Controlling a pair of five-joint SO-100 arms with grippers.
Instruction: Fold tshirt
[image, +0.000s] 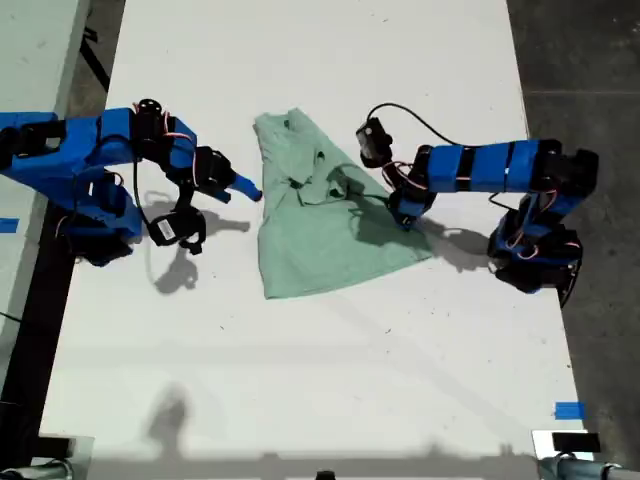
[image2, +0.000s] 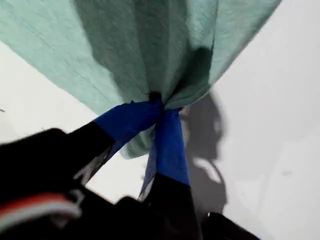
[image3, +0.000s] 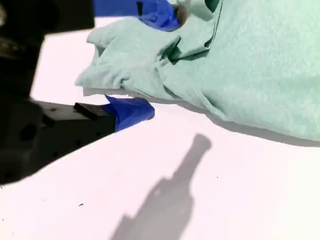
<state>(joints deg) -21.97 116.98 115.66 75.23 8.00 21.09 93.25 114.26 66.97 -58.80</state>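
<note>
From the exterior view we see the tshirt (image: 322, 215) bunched at mid-table (image: 330, 380), between both arms. Only our first wrist view reveals the pinch: my first gripper (image2: 159, 107) has its blue fingers (image2: 172, 150) clamped together on a gathered fold of the tshirt (image2: 150, 45), cloth hanging off the tips. In the exterior view that gripper (image: 352, 190) sits at the tshirt's right edge. Our second wrist view shows my second gripper (image3: 145, 65) with fingers (image3: 131, 110) apart, one low beside the crumpled edge of the tshirt (image3: 240, 75), holding nothing. In the exterior view it (image: 250, 188) is just beside the cloth's edge.
</note>
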